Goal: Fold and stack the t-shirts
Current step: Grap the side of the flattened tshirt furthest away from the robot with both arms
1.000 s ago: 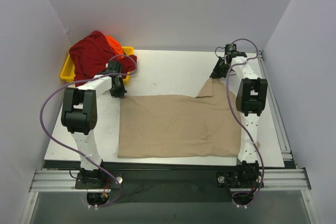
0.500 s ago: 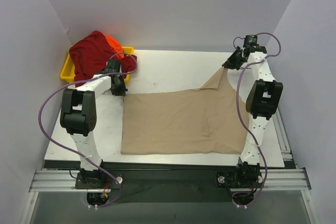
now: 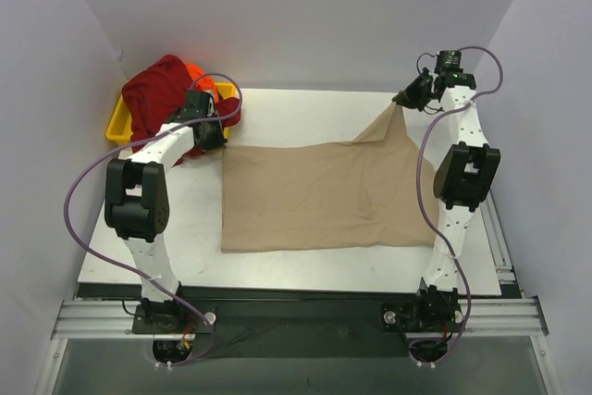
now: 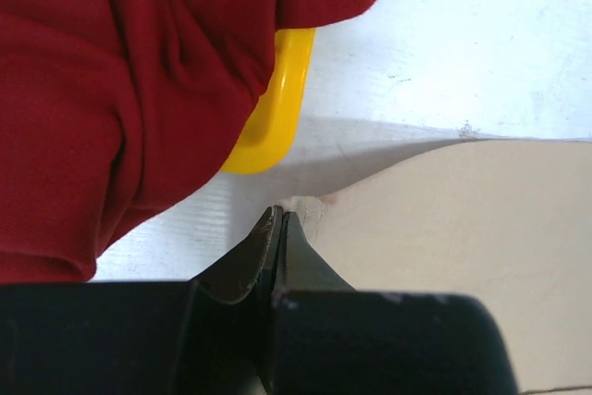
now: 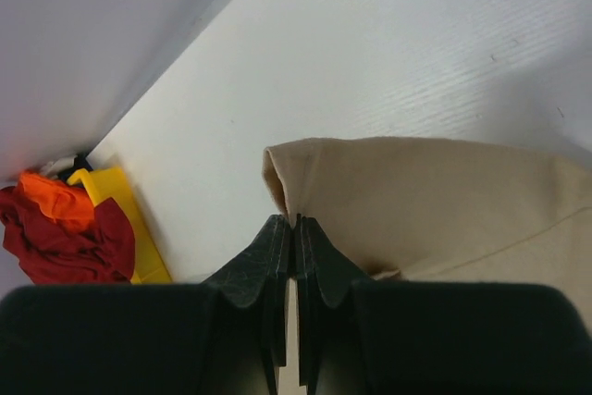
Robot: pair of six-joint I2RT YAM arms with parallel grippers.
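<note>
I see the tan shirt (image 3: 324, 196) as matt, smooth cloth; the red shirt (image 4: 111, 90) as finely textured knit cloth; the tray (image 4: 277, 99) as glossy yellow plastic; the table (image 5: 416, 43) as matt white, faintly grained.

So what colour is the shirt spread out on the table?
The t-shirt is plain tan, seen best from the top camera.

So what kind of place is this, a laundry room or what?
Probably a robotics lab test cell: a white table boxed in by plain walls, a left arm and right arm bolted to a metal rail, one tan t-shirt laid out.
</note>
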